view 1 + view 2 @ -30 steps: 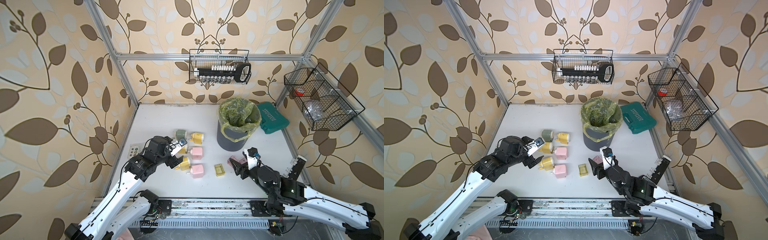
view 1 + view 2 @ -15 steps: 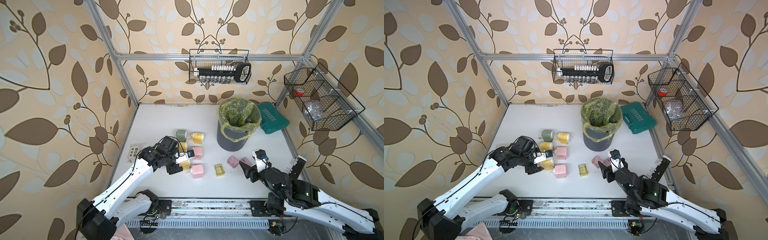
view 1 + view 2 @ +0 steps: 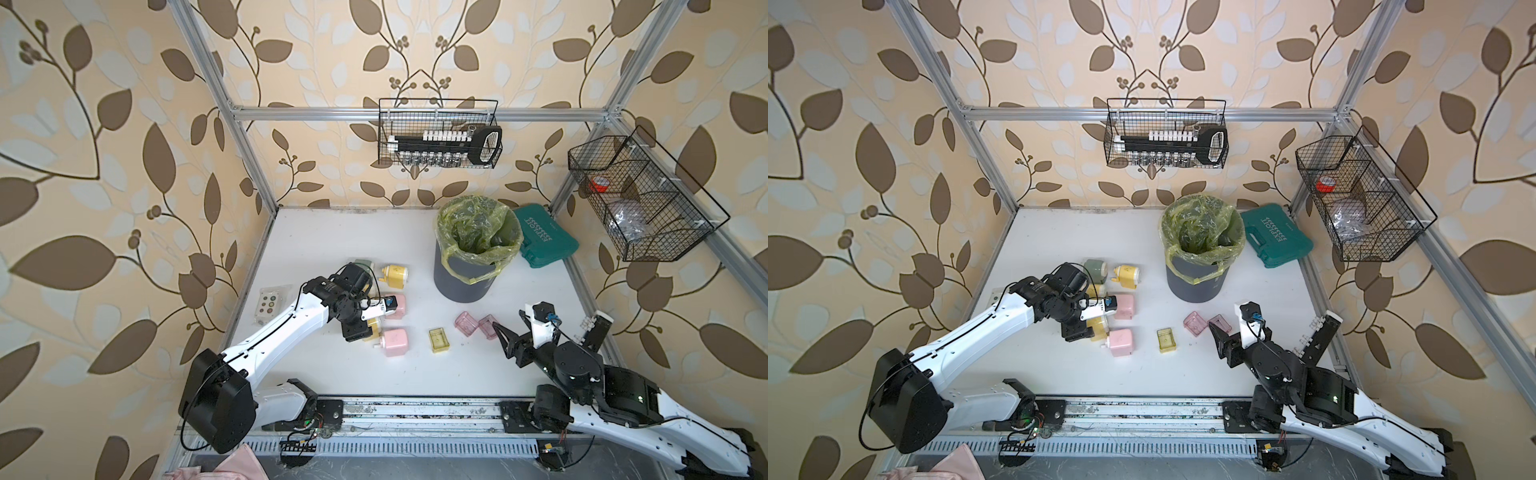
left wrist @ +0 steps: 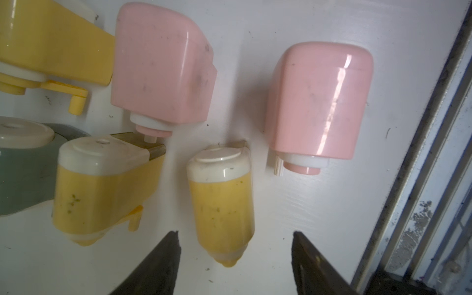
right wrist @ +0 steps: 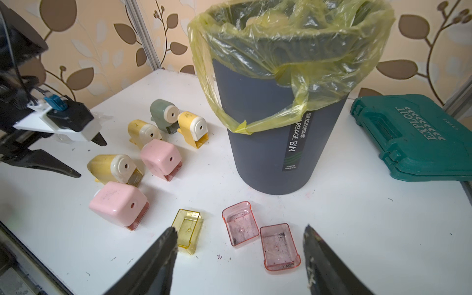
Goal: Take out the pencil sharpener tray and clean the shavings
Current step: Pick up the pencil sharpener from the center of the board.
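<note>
Down on the bench (image 3: 332, 232), over the huddle of sharpeners, the left claw (image 4: 235, 233) sits with its fingers well apart. It straddles the narrow end of a yellow sharpener (image 4: 222, 199) lying on its side: daylight on both flanks, nothing held.

That sharpener's tray (image 5: 135, 179) is in its slot, showing as a dark translucent end. What it carries I can't make out.

Trouble spots? The body is rounded and tapered, so a pinch this near the tip could squirt it forward or roll it. It's crowded too, with a pink sharpener (image 4: 316, 102) near one finger and a second yellow sharpener (image 4: 102, 184) near the other. Either could get shoved. Lift it tilted and the tray may slide out, dumping on the bench instead of in the bin (image 5: 268, 127).

Across the way, the right claw (image 5: 240, 227) hangs wide and empty over a pink tray (image 5: 279, 255) with dark shavings (image 5: 281, 233) clinging inside. A careless sweep would scatter those.
</note>
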### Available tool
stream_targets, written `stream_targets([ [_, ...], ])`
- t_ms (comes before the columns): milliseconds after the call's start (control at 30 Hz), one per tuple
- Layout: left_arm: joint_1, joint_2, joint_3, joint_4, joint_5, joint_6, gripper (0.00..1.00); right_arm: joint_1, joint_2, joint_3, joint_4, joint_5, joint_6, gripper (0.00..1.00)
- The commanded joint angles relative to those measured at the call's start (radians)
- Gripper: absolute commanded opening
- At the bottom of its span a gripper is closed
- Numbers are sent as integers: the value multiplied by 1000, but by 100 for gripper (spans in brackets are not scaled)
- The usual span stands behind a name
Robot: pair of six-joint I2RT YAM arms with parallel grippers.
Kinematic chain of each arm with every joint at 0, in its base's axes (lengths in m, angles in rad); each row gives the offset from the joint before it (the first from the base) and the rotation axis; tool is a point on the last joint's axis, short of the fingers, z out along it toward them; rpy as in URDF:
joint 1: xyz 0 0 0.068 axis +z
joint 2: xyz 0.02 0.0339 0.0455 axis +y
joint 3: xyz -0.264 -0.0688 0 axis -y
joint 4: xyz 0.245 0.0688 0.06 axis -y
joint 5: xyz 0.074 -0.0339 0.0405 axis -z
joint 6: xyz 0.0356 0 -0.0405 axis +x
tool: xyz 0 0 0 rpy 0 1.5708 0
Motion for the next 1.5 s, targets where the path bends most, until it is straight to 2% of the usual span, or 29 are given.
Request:
stream_targets([
  [0,-8,7,30,1,36,-20,68,3,-34,22,-28,32,9,74],
  [200,-8,44,8,25,62,-35,64,4,-25,30,-33,42,10,73],
  [467,-9,102,13,61,24,-49,64,4,-20,28,-30,37,7,73],
  [1167,-9,227,-12,131,33,-57,56,3,-29,27,-40,33,22,73],
  [1467,-14,226,-27,146,13,-69,48,3,-37,28,-45,30,28,72],
])
